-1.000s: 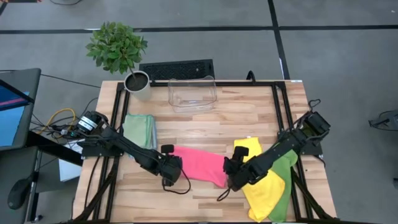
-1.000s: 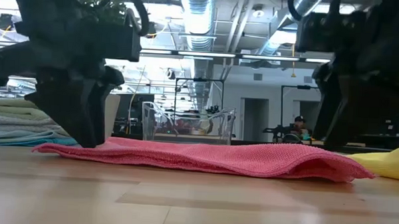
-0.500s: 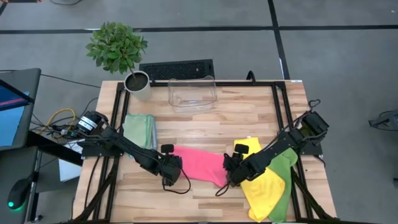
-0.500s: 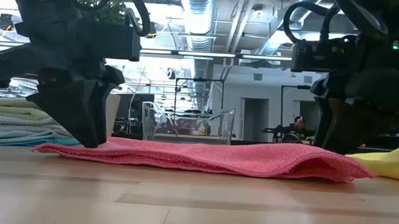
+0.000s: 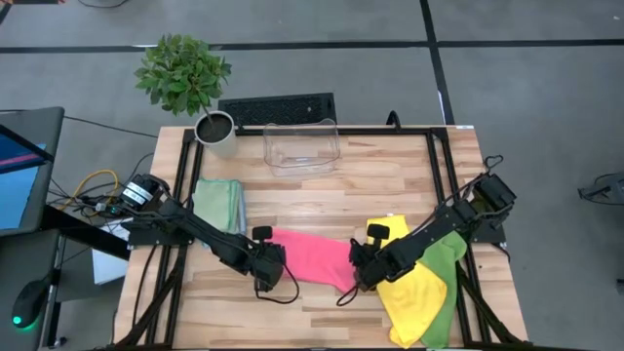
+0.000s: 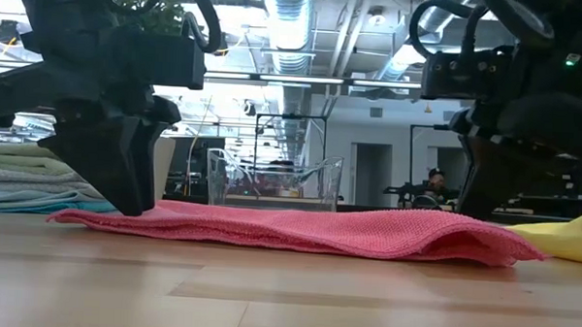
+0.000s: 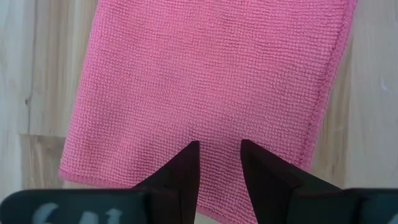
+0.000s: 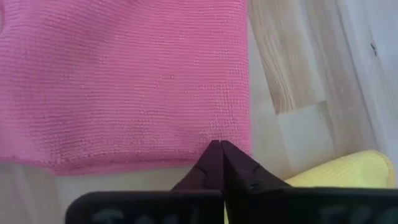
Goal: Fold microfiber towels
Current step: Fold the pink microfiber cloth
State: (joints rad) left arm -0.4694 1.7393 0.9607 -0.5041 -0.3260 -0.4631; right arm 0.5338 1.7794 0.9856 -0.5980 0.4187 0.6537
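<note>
Overhead, the pink towel (image 5: 314,257) lies flat mid-surface between left gripper (image 5: 265,278) and right gripper (image 5: 359,280), one at each near corner, likely for a fold. Left wrist: jaws narrow, straddling the hem. Right wrist: jaws pinched shut on the edge.

No text, label or number can be read anywhere.

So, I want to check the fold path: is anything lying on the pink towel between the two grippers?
Nothing visible. The pink towel lies bare between the left gripper and the right gripper; the yellow towel lies beyond its right end.
</note>
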